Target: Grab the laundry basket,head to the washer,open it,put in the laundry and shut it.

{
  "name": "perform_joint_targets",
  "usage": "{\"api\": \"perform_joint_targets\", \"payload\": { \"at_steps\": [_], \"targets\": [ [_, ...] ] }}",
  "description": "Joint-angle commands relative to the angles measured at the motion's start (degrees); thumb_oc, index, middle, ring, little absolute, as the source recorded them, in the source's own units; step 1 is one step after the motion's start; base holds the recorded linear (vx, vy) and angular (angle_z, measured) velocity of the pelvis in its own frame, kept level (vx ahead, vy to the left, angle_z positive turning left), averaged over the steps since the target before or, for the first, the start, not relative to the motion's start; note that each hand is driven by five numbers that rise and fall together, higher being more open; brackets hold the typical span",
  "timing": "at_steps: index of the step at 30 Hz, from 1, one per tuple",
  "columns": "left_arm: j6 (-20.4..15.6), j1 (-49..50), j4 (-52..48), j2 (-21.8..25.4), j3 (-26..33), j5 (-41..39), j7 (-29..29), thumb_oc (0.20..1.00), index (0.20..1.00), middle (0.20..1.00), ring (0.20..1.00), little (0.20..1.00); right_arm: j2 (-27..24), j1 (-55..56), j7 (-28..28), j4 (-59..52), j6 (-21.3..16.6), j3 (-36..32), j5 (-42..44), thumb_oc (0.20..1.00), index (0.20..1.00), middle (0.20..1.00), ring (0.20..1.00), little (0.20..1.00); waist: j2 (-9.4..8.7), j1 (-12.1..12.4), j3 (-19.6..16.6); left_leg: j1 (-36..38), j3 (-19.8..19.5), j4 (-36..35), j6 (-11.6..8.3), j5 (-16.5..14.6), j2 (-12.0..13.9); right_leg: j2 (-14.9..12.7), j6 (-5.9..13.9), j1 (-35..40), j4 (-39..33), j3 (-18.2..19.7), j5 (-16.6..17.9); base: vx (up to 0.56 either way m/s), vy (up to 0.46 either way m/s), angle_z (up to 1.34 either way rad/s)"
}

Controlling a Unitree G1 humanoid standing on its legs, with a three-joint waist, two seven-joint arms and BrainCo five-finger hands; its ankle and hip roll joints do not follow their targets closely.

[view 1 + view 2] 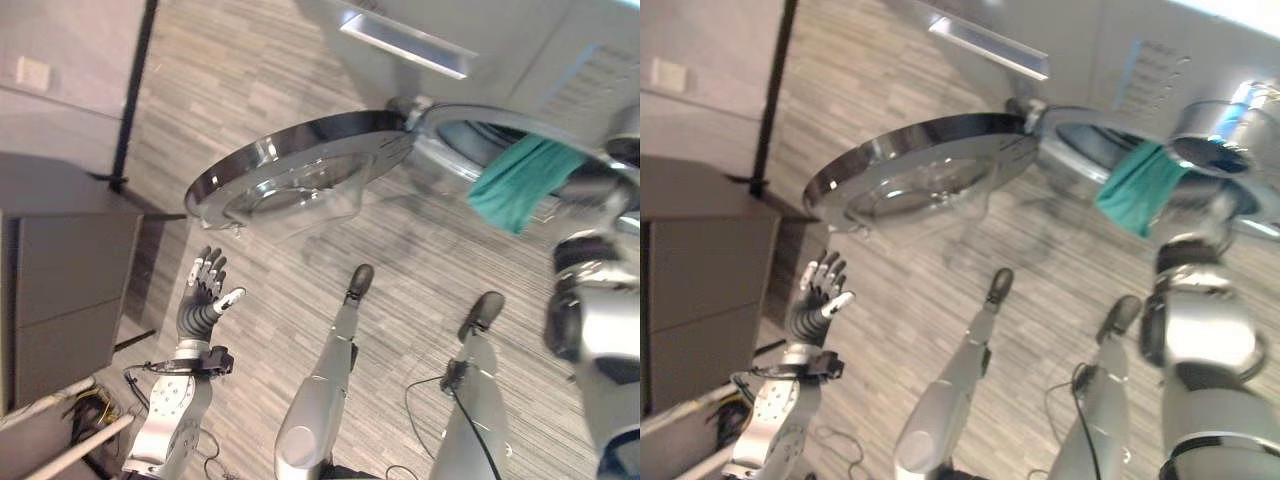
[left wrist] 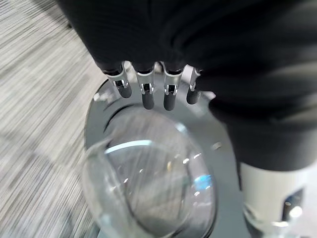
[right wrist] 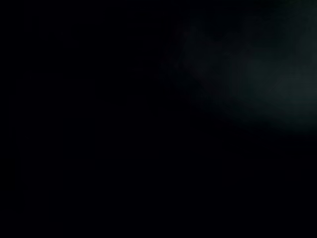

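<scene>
The left robot hand (image 1: 203, 291), fingers straight and released, hovers at lower left under the swung-open washer door (image 1: 300, 175); its wrist view shows the door's glass bowl (image 2: 153, 188). At upper right, teal laundry (image 1: 520, 180) drapes from the washer opening (image 1: 1110, 145), where the right arm reaches in, grip unclear. Grey plank floor (image 1: 260, 60), grey cabinet (image 1: 65, 290) at left.

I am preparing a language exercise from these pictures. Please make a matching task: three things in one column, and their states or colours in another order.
Things:
1. washer door
2. cloth
3. left hand

States:
a. teal, hanging out of the drum opening
b. fingers straight, holding nothing
c. swung wide open

Pairs: 1-c, 2-a, 3-b
</scene>
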Motion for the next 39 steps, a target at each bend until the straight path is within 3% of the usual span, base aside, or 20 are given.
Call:
{"api": "perform_joint_targets", "payload": {
  "at_steps": [1, 2, 3, 9, 11, 14, 16, 20, 21, 25, 28, 34, 36, 39],
  "targets": [
    [-2.43, -3.80, 1.34, 1.00, -2.34, -1.11, -1.01, 1.000, 1.000, 1.000, 1.000, 1.000, -14.72, -16.46, 1.52, -7.19, 3.12, 13.52, -1.77, 0.200, 0.200, 0.200, 0.200, 0.200, -3.15, -1.06, 0.26, 7.78, 6.45, -4.50, -1.62, -2.25, 3.64, 2.92, -3.47, -4.90, 6.91, 5.80, -14.69, 0.01, -0.073, 0.36],
    [-2.35, -3.78, 1.38, 1.39, -2.37, -1.17, -1.07, 1.000, 1.000, 1.000, 1.000, 1.000, -15.50, -18.03, 1.80, -6.61, 4.03, 15.97, -2.66, 0.200, 0.200, 0.200, 0.200, 0.200, -3.75, -1.29, 0.31, 7.37, 6.61, -4.50, -1.72, -2.20, 3.79, 3.09, -3.61, -5.52, 7.15, 5.67, -14.81, 0.02, -0.057, 0.38],
    [-1.80, -4.41, 1.37, 1.03, -2.86, -1.47, -1.48, 1.000, 1.000, 1.000, 1.000, 1.000, -15.54, -20.48, 2.26, -4.19, 5.72, 19.32, -2.43, 1.000, 1.000, 1.000, 1.000, 1.000, -3.98, -2.15, 0.51, 6.49, 7.48, -4.50, -1.97, -1.91, 4.15, 3.31, -3.92, -6.59, 7.80, 5.63, -15.19, 0.03, -0.082, 0.24],
    [-0.60, -5.56, 0.22, 1.86, -3.29, -1.33, -1.52, 1.000, 1.000, 1.000, 1.000, 1.000, -8.53, -10.85, 2.93, -0.52, 6.33, 10.79, 2.95, 1.000, 1.000, 1.000, 1.000, 1.000, -3.93, -4.32, 2.87, 6.94, 9.59, -4.50, -2.35, -1.53, 5.03, 3.81, -4.27, -5.85, 7.57, 4.72, -15.00, 0.00, -0.052, 0.10],
    [-0.44, -5.73, 0.58, 1.34, -2.56, -1.32, -1.30, 1.000, 1.000, 1.000, 1.000, 1.000, -3.82, -5.15, 4.38, -5.41, 3.48, 5.19, 7.36, 1.000, 1.000, 1.000, 1.000, 1.000, -3.44, -4.65, 3.69, 7.62, 10.21, -4.50, -2.32, -1.90, 5.03, 3.71, -3.97, -4.80, 6.68, 4.55, -14.49, -0.03, 0.016, 0.00],
    [-1.44, -5.25, 1.50, 1.46, -1.21, -1.38, -2.77, 1.000, 1.000, 1.000, 1.000, 1.000, -3.96, 2.27, 2.18, -26.01, -0.31, 8.75, -9.09, 1.000, 1.000, 1.000, 1.000, 1.000, -3.99, -5.91, 4.71, 9.26, 11.54, -4.50, -2.06, -2.10, 4.88, 2.97, -3.33, -2.78, 5.27, 4.49, -12.90, -0.04, 0.065, -0.11],
    [-1.61, -4.86, 1.21, 1.99, -0.25, -1.10, -3.18, 1.000, 1.000, 1.000, 1.000, 1.000, -4.31, 6.28, 1.51, -33.72, -1.04, 8.94, -15.78, 1.000, 1.000, 1.000, 1.000, 1.000, -4.13, -6.52, 5.15, 9.83, 12.09, -4.50, -1.76, -2.41, 4.78, 2.61, -2.84, -1.85, 4.26, 4.44, -11.72, -0.03, 0.084, -0.13],
    [-2.31, -4.43, 0.22, 2.01, 2.33, 0.31, -2.68, 1.000, 1.000, 1.000, 1.000, 1.000, 0.16, 18.71, -2.69, -50.99, -3.50, 0.66, -29.37, 1.000, 1.000, 1.000, 1.000, 1.000, -4.49, -8.01, 5.67, 11.22, 13.00, -4.42, -1.04, -3.40, 4.31, 1.72, -1.62, 0.76, 1.70, 4.70, -9.55, -0.02, 0.102, -0.05],
    [-2.47, -3.77, 0.05, 1.61, 3.31, 0.52, -2.32, 1.000, 1.000, 1.000, 1.000, 1.000, 5.22, 24.61, -5.24, -56.97, -3.77, -3.40, -35.20, 1.000, 1.000, 1.000, 1.000, 1.000, -4.50, -8.78, 6.00, 11.78, 13.65, -4.29, -0.70, -3.88, 3.89, 1.13, -1.16, 1.92, 0.57, 5.00, -8.47, -0.02, 0.143, -0.01],
    [-2.78, -3.68, -0.58, 1.96, 4.17, 0.20, -1.84, 1.000, 1.000, 1.000, 1.000, 1.000, 7.53, 25.46, -8.31, -55.24, -0.93, -3.81, -40.03, 1.000, 1.000, 1.000, 1.000, 1.000, -4.02, -8.89, 5.94, 11.91, 14.17, -4.00, -0.14, -4.42, 3.08, 0.08, -0.77, 2.54, 0.00, 5.54, -7.49, -0.02, 0.080, -0.03],
    [-2.95, -3.38, -0.82, 2.56, 4.35, -0.43, -1.24, 1.000, 1.000, 1.000, 1.000, 1.000, 6.84, 20.61, -10.62, -48.83, -0.17, -3.69, -38.07, 1.000, 1.000, 1.000, 1.000, 1.000, -3.28, -8.02, 5.60, 11.55, 14.21, -3.90, 0.12, -4.67, 2.51, -0.91, -0.39, 2.39, -0.06, 5.77, -7.10, -0.02, 0.052, 0.04],
    [-2.71, -2.91, -1.62, 2.96, 3.49, -0.85, -1.49, 1.000, 1.000, 1.000, 1.000, 1.000, 3.15, 10.57, -11.54, -39.35, -0.38, -2.60, -30.77, 1.000, 1.000, 1.000, 1.000, 1.000, -2.43, -6.67, 5.08, 10.72, 14.29, -4.29, -0.08, -4.44, 2.12, -1.48, -0.29, 1.41, 0.95, 5.79, -7.72, 0.00, 0.001, 0.00],
    [-2.94, -3.18, -1.34, 4.70, 1.67, -1.67, -1.75, 1.000, 1.000, 1.000, 1.000, 1.000, 0.39, 3.03, -11.62, -28.04, 0.49, -0.28, -23.17, 1.000, 1.000, 1.000, 1.000, 1.000, -2.71, -5.42, 4.14, 10.57, 13.57, -4.48, -0.52, -4.18, 2.33, -1.49, -0.45, 1.66, 1.38, 5.24, -8.36, 0.02, -0.070, 0.01],
    [-2.85, -4.65, -1.04, 5.31, 0.69, -1.95, -1.16, 1.000, 1.000, 1.000, 1.000, 1.000, -2.40, -6.00, -7.34, -14.26, 4.12, 6.42, -16.20, 1.000, 1.000, 1.000, 1.000, 1.000, -2.69, -4.63, 3.91, 10.04, 13.11, -4.50, -1.00, -3.93, 2.58, -1.40, -0.60, 1.48, 1.38, 4.71, -8.71, 0.01, -0.050, 0.03]
  ]
}}
